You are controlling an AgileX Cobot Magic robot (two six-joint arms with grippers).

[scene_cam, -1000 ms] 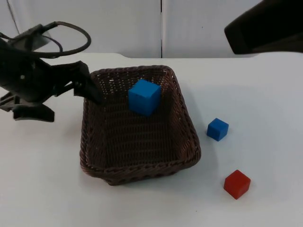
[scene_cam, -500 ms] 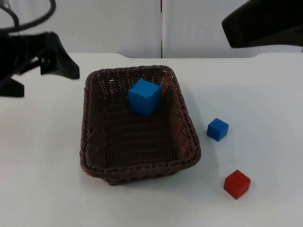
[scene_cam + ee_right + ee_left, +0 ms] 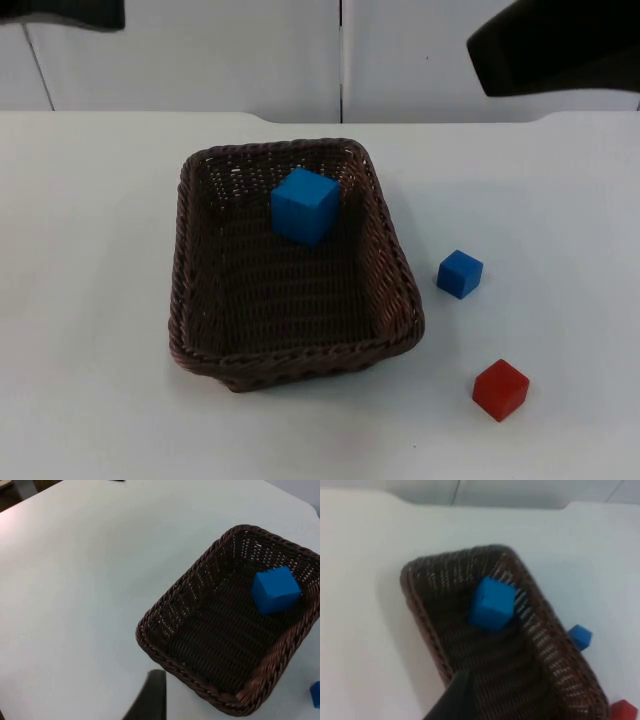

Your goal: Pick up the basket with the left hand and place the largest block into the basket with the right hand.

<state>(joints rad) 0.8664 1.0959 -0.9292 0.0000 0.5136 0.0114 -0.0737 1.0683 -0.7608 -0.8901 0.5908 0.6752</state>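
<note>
A dark brown wicker basket [image 3: 402,285] stands on the white table, with the large blue block [image 3: 305,205] inside it near the far wall. The left arm [image 3: 65,10] is drawn back at the upper left corner, well away from the basket. My left gripper [image 3: 457,702] looks from high up at a slant toward the basket [image 3: 422,612] and the large block [image 3: 491,604], holding nothing. The right arm [image 3: 560,50] waits at the upper right. My right gripper [image 3: 150,695] looks down on the basket [image 3: 170,605] and the block [image 3: 275,589] from above the table.
A small blue block [image 3: 459,273] lies on the table just right of the basket. A red block [image 3: 500,389] sits nearer the front, right of the basket's front corner. Bare white table lies left of the basket.
The left arm has left the basket's left rim and pulled back up into the upper left corner. Basket, blocks and right arm have not moved.
</note>
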